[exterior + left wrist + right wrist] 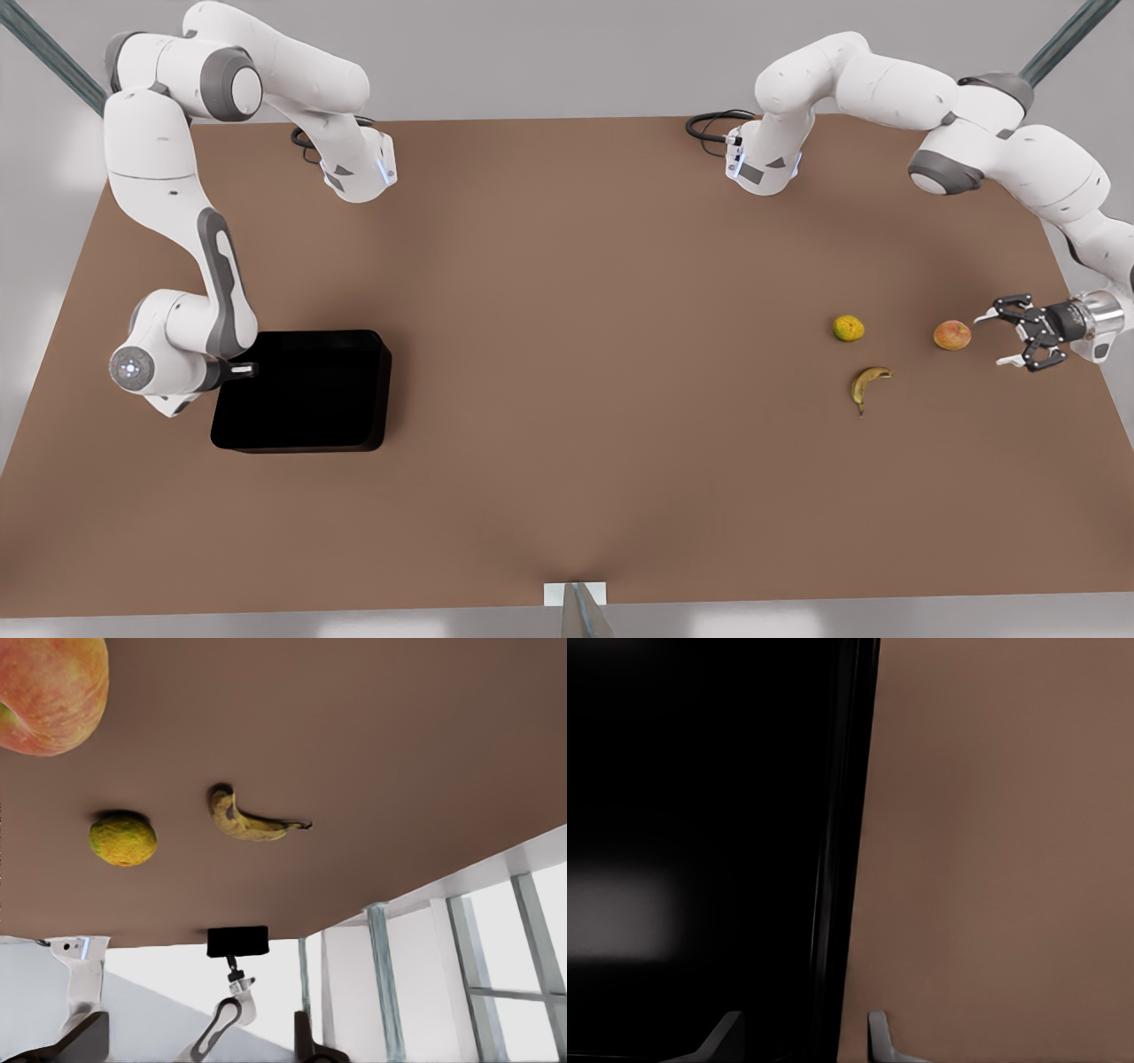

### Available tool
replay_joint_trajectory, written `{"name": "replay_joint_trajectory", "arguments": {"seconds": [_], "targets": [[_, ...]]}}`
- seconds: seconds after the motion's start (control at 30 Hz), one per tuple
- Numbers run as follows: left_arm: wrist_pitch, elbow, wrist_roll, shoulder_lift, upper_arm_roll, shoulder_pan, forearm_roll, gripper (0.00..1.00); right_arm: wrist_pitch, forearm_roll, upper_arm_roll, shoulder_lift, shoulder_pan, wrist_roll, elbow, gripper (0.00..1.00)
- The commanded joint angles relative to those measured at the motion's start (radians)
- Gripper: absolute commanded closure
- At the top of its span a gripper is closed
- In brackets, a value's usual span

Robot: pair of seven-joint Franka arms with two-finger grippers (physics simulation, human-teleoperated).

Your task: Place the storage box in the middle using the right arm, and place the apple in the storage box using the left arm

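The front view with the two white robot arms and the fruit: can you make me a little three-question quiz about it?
1. True or false: the reddish-orange round apple already lies inside the shallow glossy black storage box.
2. Which fruit lies closest to the open left gripper? A) the brown-spotted yellow banana B) the apple C) the small yellow-green round fruit
3. Fill in: the right gripper straddles the storage box's ____, one finger inside and one outside.

Key
1. False; it lies on the brown table, far from the box.
2. B
3. wall (rim), as the right wrist view shows.
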Motion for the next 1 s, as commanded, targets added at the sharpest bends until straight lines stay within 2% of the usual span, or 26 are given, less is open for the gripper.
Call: {"name": "replay_joint_trajectory", "arguments": {"seconds": [0.0, 0.07, 0.2, 0.37, 0.43, 0.63, 0.7, 0.83, 0.93, 0.97], "targets": [[-0.009, 0.002, 0.001, 0.003, 0.0, 0.001, 0.002, 0.0, 0.0, 0.0, 0.0, 0.001, 0.0, 0.0, 0.0, 0.56], [-0.021, 0.078, 0.015, 0.031, -0.01, 0.001, 0.059, 0.0, -0.004, 0.0, 0.0, 0.005, 0.0, 0.0, 0.002, 0.67], [-0.021, 0.133, 0.091, 0.069, -0.011, 0.001, 0.148, 0.0, -0.02, 0.0, 0.0, 0.005, -0.003, -0.002, 0.009, 0.79], [-0.035, 0.124, 0.251, 0.052, -0.046, 0.0, 0.37, 0.0, -0.04, -0.001, 0.0, 0.007, -0.006, -0.009, 0.026, 0.79], [-0.008, 0.064, 0.286, 0.023, -0.056, -0.016, 0.416, 0.0, -0.04, -0.001, 0.0, 0.007, -0.006, -0.008, 0.026, 0.79], [0.157, 0.065, 0.295, 0.058, -0.079, -0.022, 0.409, 0.0, -0.053, 0.002, 0.023, -0.001, 0.0, -0.06, 0.046, 0.79], [0.186, 0.055, 0.297, 0.069, -0.079, -0.022, 0.392, 0.0, -0.135, 0.006, 0.072, -0.002, 0.003, -0.055, 0.097, 0.79], [0.209, 0.028, 0.295, 0.078, -0.079, -0.022, 0.378, 0.0, -0.135, 0.008, 0.158, -0.007, 0.032, -0.058, 0.143, 0.79], [0.215, 0.028, 0.299, 0.086, -0.077, -0.013, 0.361, 0.0, -0.129, 0.017, 0.161, 0.008, 0.163, -0.041, 0.193, 0.79], [0.215, 0.028, 0.299, 0.086, -0.076, -0.011, 0.361, 0.0, -0.121, 0.077, 0.172, 0.028, 0.193, -0.043, 0.212, 0.79]]}}
